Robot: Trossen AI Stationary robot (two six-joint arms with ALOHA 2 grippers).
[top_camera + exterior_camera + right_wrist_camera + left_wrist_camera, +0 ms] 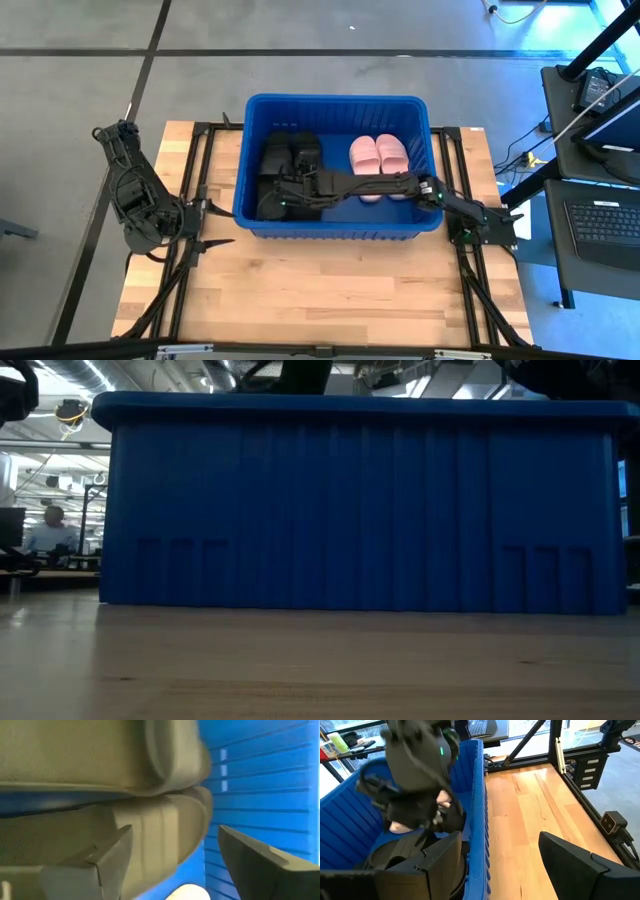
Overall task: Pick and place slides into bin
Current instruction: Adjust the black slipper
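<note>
The blue bin (340,105) stands at the middle of the table. Black slides (290,155) lie in its left half and two pale pink slides (378,155) in its right half. My right arm reaches across the bin from the right. My right gripper (268,200) is low inside the bin's near left corner. It is open in the right wrist view (175,865), with the end of a black slide (150,835) close before its fingers. My left gripper (212,228) waits outside the bin's left wall, open and empty (507,865). My right gripper has its fingers apart beside the rounded end of a black slide (192,827) that lies stacked in the bin. One finger (100,865) stands in front of the slide's edge. I cannot tell whether it touches the slide.
The bin's tall near wall (360,500) fills the low view and hides its contents there. Bare wooden table (320,290) lies in front of the bin. Black frame rails (190,200) run along both table sides. A person sits far off in the room (50,530).
</note>
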